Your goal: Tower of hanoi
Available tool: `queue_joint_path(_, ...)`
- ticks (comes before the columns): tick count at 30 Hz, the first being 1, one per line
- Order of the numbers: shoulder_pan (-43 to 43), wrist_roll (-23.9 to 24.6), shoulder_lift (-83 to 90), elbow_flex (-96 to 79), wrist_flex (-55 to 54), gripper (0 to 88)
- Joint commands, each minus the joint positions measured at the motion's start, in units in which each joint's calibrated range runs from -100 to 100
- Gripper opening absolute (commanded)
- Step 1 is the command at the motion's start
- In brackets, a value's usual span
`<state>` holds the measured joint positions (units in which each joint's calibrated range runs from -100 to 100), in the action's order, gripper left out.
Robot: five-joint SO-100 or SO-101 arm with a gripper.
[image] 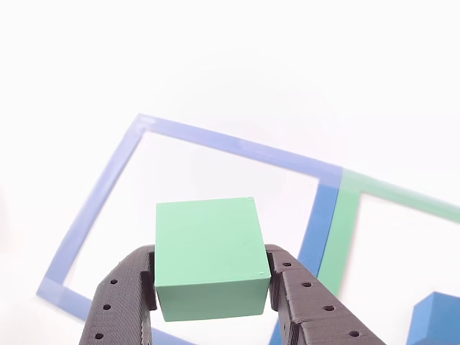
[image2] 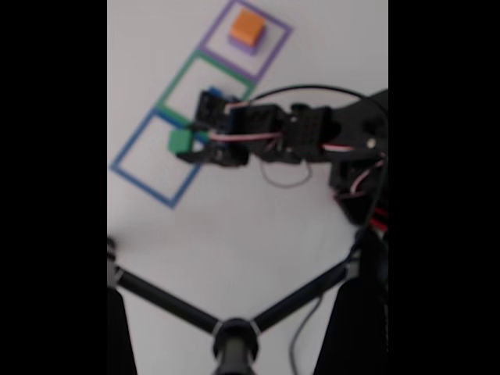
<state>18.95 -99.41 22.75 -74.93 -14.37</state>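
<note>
Gripping a green cube [image: 210,257] from both sides, the dark jaws [image: 212,291] are clamped on it in the other view, above a blue taped square [image: 108,188] on the white table [image: 230,65]. A green taped outline [image: 343,223] adjoins it, and a blue block [image: 435,320] sits at the lower right.

In the blurry fixed view, the arm [image2: 312,133] reaches left, the green cube [image2: 181,140] over the blue square's [image2: 133,176] upper corner. An orange block [image2: 249,27] rests on a purple one inside a purple square [image2: 273,48] near the table's [image2: 234,234] far edge.
</note>
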Motion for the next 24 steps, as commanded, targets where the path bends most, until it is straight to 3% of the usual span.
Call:
queue_joint_path(1,1.2,-0.6,-5.8,-1.1,-13.2,9.8)
queue_joint_path(9,2.5,-0.6,-20.8,0.2,-28.6,9.8)
queue_joint_path(24,2.3,-0.6,-38.9,8.1,-41.2,10.1)
